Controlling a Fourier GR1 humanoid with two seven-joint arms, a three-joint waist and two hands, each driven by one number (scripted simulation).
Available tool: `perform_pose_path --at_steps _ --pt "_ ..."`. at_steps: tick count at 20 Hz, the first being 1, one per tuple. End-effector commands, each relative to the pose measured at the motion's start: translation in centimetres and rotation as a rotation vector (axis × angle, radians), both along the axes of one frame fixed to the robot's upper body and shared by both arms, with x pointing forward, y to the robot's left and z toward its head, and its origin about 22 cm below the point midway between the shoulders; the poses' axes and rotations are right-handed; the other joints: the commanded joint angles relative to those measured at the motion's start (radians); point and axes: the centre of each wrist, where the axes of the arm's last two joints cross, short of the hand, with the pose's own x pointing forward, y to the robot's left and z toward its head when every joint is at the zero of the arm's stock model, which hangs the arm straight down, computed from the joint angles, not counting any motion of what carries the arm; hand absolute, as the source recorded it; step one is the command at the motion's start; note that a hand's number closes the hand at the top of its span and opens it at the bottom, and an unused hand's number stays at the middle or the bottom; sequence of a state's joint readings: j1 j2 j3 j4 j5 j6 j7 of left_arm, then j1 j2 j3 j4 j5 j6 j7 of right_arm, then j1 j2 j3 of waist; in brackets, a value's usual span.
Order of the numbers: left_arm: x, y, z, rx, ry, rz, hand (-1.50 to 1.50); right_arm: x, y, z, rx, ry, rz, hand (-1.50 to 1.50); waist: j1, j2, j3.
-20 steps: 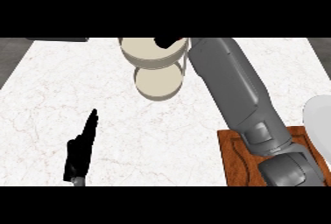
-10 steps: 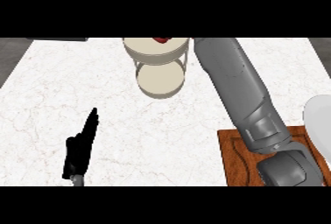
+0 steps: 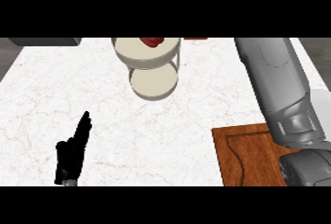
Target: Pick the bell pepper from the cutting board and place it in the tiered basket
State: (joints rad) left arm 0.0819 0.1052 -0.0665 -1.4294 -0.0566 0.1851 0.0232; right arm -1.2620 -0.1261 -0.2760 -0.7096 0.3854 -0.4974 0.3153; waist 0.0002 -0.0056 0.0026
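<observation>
Bell pepper (image 3: 152,42) lay in the top tier of the tiered basket (image 3: 147,61), off the cutting board (image 3: 249,153): placing judged complete. Left hand (image 3: 73,151) rested lower left, fingers straight; right hand unseen; next, retreat clear of the basket

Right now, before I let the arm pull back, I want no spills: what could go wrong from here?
The bell pepper sits in the tiered basket's top tier at the view's upper edge, partly cut off. Whether it is settled cannot be told, so it might roll out. The right forearm runs well to the right of the basket and over the cutting board; withdrawing could clip either.
</observation>
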Motion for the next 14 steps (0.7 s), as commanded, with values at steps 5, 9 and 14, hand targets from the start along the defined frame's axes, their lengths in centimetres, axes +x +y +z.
perform_pose_path --at_steps 5,9,14 --pt "-0.4 1.0 0.1 0.005 0.051 0.061 0.0 -2.7 -14.8 0.9 0.062 0.011 -0.128 -1.5 -0.042 -0.007 -0.001" --pt "-1.3 0.3 -1.6 0.007 0.049 0.067 0.0 -6.4 -21.5 1.4 0.039 0.021 -0.094 -1.5 -0.048 -0.007 -0.002" --pt "-1.1 1.7 0.2 0.013 0.032 0.043 0.0 -11.7 -29.8 0.3 0.051 0.027 -0.057 -1.5 -0.031 -0.002 -0.001"
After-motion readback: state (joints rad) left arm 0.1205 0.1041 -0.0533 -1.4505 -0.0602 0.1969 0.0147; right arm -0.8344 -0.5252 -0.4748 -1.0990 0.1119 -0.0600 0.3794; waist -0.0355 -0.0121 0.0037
